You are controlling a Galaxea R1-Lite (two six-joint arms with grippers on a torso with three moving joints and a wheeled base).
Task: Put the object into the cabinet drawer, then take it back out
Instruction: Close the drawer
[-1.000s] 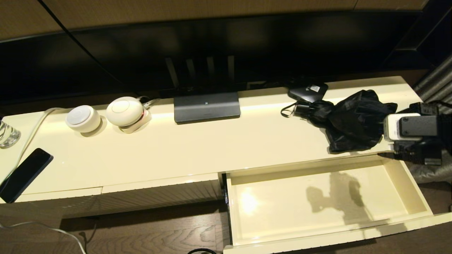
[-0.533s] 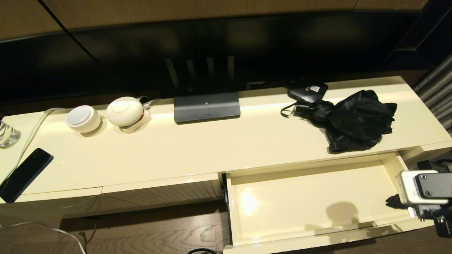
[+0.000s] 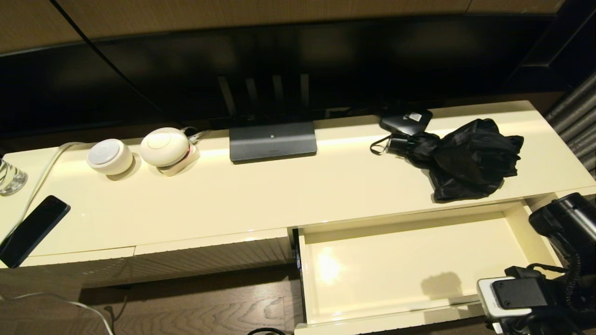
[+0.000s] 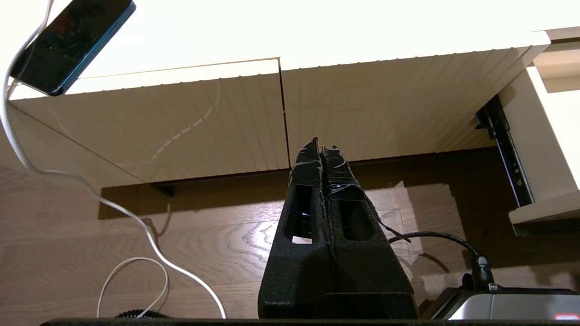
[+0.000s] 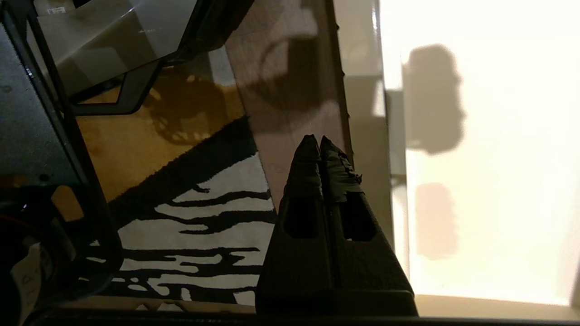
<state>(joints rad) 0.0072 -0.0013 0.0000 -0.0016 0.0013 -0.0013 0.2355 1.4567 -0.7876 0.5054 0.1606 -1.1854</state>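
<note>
**Umbrella on the table top, drawer pulled open below it**

The long glossy cream table (image 3: 260, 195) runs across the head view under a dark screen, with wood flooring (image 3: 195, 307) in front of it. Its cabinet drawer (image 3: 521, 232) stands pulled out at the right, a wide shallow cream tray with nothing lying in it but a shadow. On the table top just behind the drawer's back edge lies the umbrella (image 3: 465, 158): black, folded, its fabric loose and rumpled into a heap, with a short black handle and a wrist loop pointing left. A small flat black box (image 3: 406, 121) sits just behind the handle.

The right end effector (image 5: 319, 145) hangs at the drawer's near right corner, beside its front edge, well apart from the umbrella (a striped rug shows under it in the right wrist view). Its fingers are clenched together on nothing. The left end effector (image 4: 321, 149) is parked low before the ribbed closed fronts, likewise clenched and empty.
</note>
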